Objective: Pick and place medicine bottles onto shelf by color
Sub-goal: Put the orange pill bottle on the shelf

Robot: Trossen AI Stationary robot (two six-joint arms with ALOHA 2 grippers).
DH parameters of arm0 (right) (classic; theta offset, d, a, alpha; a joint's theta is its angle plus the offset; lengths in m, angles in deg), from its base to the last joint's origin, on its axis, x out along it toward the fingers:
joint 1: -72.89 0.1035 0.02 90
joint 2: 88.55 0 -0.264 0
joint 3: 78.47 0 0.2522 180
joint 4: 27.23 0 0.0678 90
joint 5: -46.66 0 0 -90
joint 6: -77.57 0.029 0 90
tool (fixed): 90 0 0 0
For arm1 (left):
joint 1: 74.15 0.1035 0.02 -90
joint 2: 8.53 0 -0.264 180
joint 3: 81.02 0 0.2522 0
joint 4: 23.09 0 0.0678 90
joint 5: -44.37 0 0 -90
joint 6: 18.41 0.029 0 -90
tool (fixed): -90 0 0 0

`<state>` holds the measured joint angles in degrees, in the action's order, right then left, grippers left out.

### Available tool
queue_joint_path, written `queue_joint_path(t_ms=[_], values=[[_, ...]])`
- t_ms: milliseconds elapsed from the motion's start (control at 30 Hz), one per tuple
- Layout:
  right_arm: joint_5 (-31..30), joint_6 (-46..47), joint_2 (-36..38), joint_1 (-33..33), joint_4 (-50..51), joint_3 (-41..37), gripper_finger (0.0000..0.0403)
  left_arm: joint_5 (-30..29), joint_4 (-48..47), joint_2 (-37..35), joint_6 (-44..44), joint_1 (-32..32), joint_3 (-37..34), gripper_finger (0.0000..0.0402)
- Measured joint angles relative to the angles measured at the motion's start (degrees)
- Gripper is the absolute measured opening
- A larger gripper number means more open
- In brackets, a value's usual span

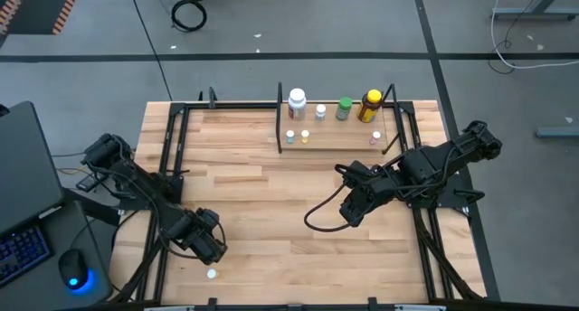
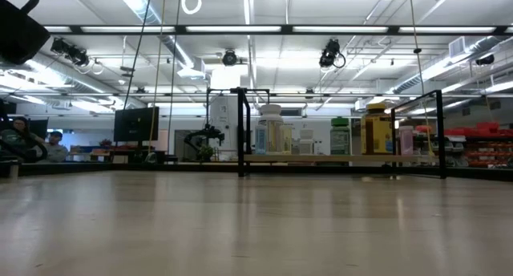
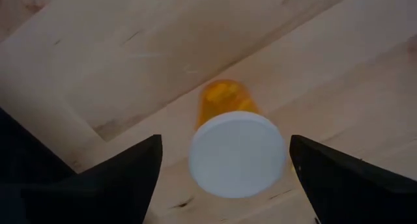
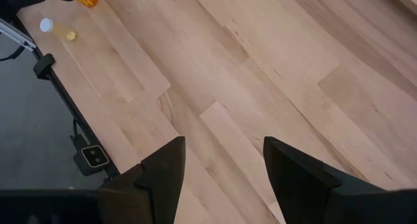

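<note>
**Seven bottles shelved, one more in reach**

Seven bottles show on the shelf [image 1: 336, 141] at the counter's [image 1: 271, 202] far edge: big white one [image 1: 297, 103], small white [image 1: 320, 112], green [image 1: 344, 108] and dark-bodied yellow-capped [image 1: 370, 105] along the back; three tiny ones in front, two at the left end [image 1: 298, 136], one to the right [image 1: 376, 137]. Can't tell from here if colour order is right. All stand upright in low view.

Left to do, prob.: an orange bottle w/ white cap [image 3: 236, 144], upright on the counter near the front edge, left side. Left tool [image 3: 225, 172] hovers over it, fingers wide apart, one each side of the cap, not touching yet. Bottle looks small, round, translucent orange body, cap wider than body; smooth plastic, so a light squeeze should do.

Also a tiny white thing [image 1: 212, 274] on the counter just by the left tool in the high view — maybe a loose cap or another bottle, too small to tell.

Right tool [image 4: 225, 175] waits above mid-counter, right of centre, fingers apart, holding nothing.

Task looks mostly done; grasp, carry, place remain for the orange one.
</note>
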<state>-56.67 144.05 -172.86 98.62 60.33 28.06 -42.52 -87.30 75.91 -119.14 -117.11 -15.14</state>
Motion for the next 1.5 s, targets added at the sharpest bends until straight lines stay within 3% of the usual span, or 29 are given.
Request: queue_joint_path(t_ms=[567, 900, 1200, 1500], values=[[0.0, 0.0, 0.0, 0.0, 0.0, 0.0, 0.0215, -0.1, 3.3, 0.0, -0.2, 0.0, 0.0, 0.0226], [0.0, 0.0, 0.0, 0.0, 0.0, 0.0, 0.0215, 0.0, 4.9, -0.6, 2.5, 2.3, 0.1, 0.0236], [0.9, 1.1, 0.0, 1.1, 0.0, 0.0, 0.0215, 0.1, 4.9, -0.5, 17.8, 12.9, 2.7, 0.0220], [1.1, 4.0, 0.0, 4.2, 2.0, 0.0, 0.0215, 0.1, 7.2, -0.4, 36.0, 25.8, 4.3, 0.0234]])
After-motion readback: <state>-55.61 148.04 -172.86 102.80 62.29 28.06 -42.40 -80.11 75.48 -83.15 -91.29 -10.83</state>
